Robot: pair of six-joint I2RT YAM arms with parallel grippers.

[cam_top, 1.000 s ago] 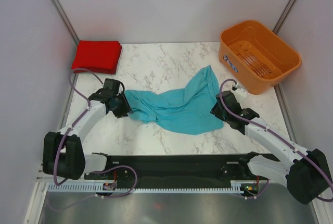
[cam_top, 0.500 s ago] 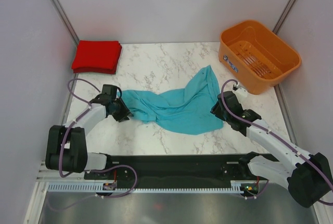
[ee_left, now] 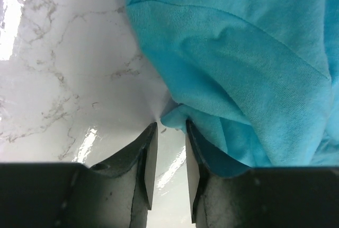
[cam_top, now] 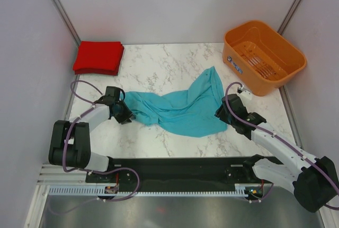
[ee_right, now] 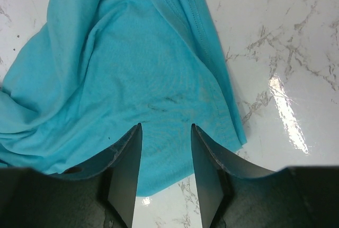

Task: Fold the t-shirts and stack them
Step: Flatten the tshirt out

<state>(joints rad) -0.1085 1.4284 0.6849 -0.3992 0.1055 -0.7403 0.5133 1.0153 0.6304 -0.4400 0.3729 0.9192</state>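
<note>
A teal-blue t-shirt (cam_top: 180, 106) lies crumpled across the middle of the marble table (cam_top: 159, 63). A red t-shirt (cam_top: 99, 57) lies folded at the far left corner. My left gripper (cam_top: 126, 114) sits low at the teal shirt's left end. In the left wrist view it (ee_left: 171, 123) is narrowly open with a corner of the teal shirt (ee_left: 238, 53) between the fingertips. My right gripper (ee_right: 166, 126) is open over the teal shirt's (ee_right: 132, 69) right hem, with cloth lying under the gap, seen in the right wrist view.
An orange slotted basket (cam_top: 249, 77) stands at the far right corner. White walls close in the left, back and right. The arms' black base plate (cam_top: 180, 167) runs along the near edge.
My left arm has folded lower toward the table and its jaws have narrowed a little, staying at the shirt's left end. The right arm and the shirts have barely moved.
</note>
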